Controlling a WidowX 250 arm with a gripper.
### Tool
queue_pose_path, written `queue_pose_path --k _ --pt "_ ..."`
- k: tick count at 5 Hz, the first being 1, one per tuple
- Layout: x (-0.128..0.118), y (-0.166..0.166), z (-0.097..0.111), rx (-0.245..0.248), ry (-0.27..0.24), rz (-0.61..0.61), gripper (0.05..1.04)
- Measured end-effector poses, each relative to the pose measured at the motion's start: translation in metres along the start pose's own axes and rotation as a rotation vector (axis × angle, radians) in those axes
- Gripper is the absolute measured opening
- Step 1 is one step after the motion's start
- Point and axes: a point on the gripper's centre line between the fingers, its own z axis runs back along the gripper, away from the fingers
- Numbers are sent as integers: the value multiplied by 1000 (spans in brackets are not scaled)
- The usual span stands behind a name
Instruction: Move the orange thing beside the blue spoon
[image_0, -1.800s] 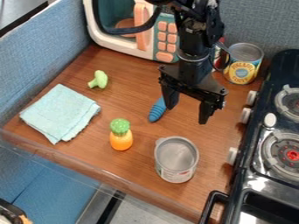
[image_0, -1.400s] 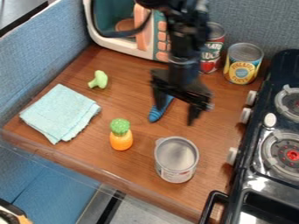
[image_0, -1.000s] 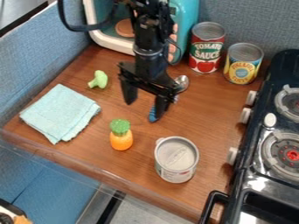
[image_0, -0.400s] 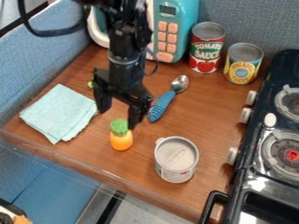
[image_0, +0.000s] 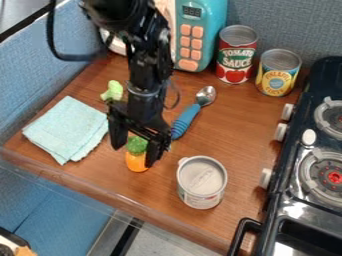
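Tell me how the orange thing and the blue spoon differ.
The orange thing is short and stubby; the blue spoon is long and slim. The orange thing has a green top, while the spoon has a shiny metal bowl. The orange thing sits between the gripper's open fingers; the spoon lies outside them. Both rest on the wooden counter.

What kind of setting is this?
Looks like a toy kitchen set up on a wood-look counter: a black stove with round burners, a teal toy microwave with pink buttons, and a red tomato sauce can standing beside it.
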Motion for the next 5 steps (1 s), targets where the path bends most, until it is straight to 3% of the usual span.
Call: queue_pose_path --k 1,2,3,4,5 --pt "3 -1 -2 -1 -1 -1 947" --pt "7 -5 2 15 -9 -9 666" --pt "15 -9 8 28 -30 -24 593" --pt "23 -15 16 24 -43 -24 593" --pt "53 -36 43 -8 -135 -48 593"
